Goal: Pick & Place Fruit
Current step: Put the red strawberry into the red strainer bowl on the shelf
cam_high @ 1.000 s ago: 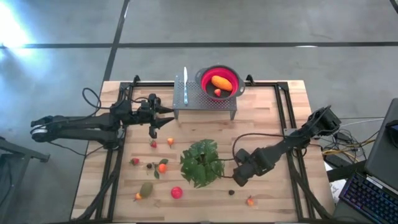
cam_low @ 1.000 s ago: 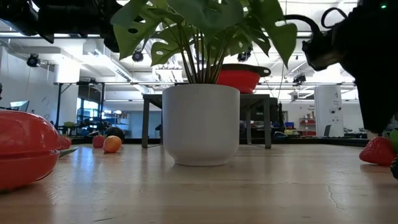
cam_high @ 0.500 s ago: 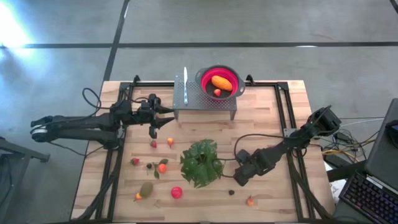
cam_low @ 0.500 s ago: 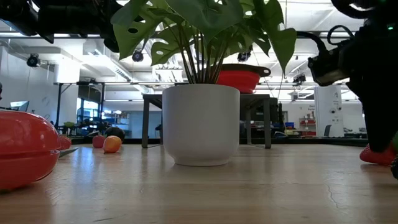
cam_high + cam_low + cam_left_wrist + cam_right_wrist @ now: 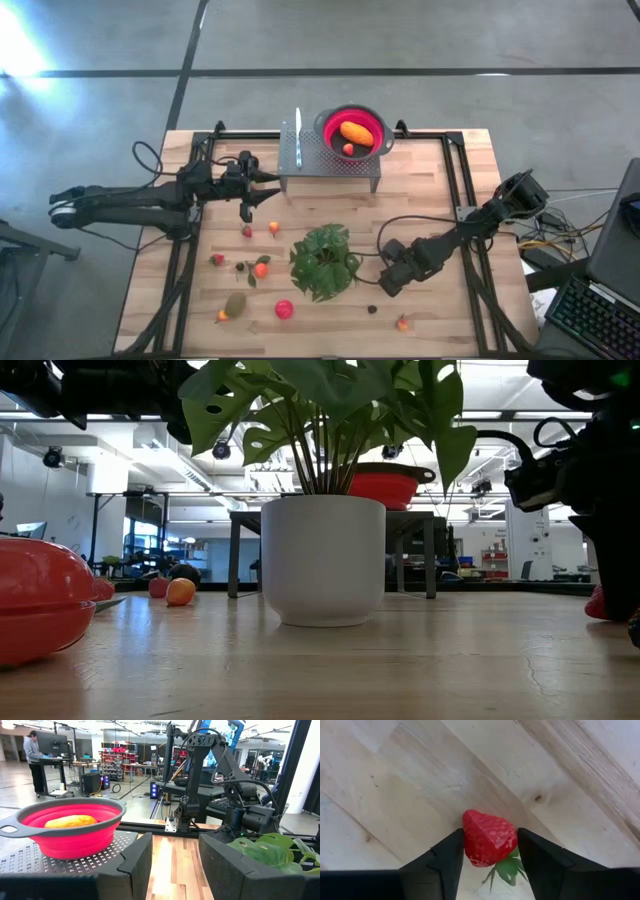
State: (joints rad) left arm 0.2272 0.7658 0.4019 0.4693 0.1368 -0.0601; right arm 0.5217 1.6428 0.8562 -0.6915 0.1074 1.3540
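a: right wrist view puts us right on it: the right gripper [image 5: 487,851] is down on the pale wooden plank table [image 5: 380,795], both dark fingers touching the sides of a small red toy strawberry with a green leaf cap [image 5: 489,844].

b: closed on it, then?

a: pinched, i'd say, with the berry resting on the boards, not lifted. from above, that arm sits just beside the leafy green plant in its white pot [image 5: 324,262].

b: and the left gripper [image 5: 262,189]?

a: hovering near the perforated metal stand [image 5: 330,160] that carries the round red colander bowl [image 5: 355,131]. its fingers stand apart with nothing between them. a yellow-orange oblong fruit [image 5: 354,132] and a small red one [image 5: 348,149] already lie in the bowl.

b: so what makes this grab good?

a: keep the berry centred between the pads, squeeze just enough that the tapered body can't squirt out, then rise straight up, clear of the leaves, before swinging toward the bowl. more fruit waits on the table's left side.
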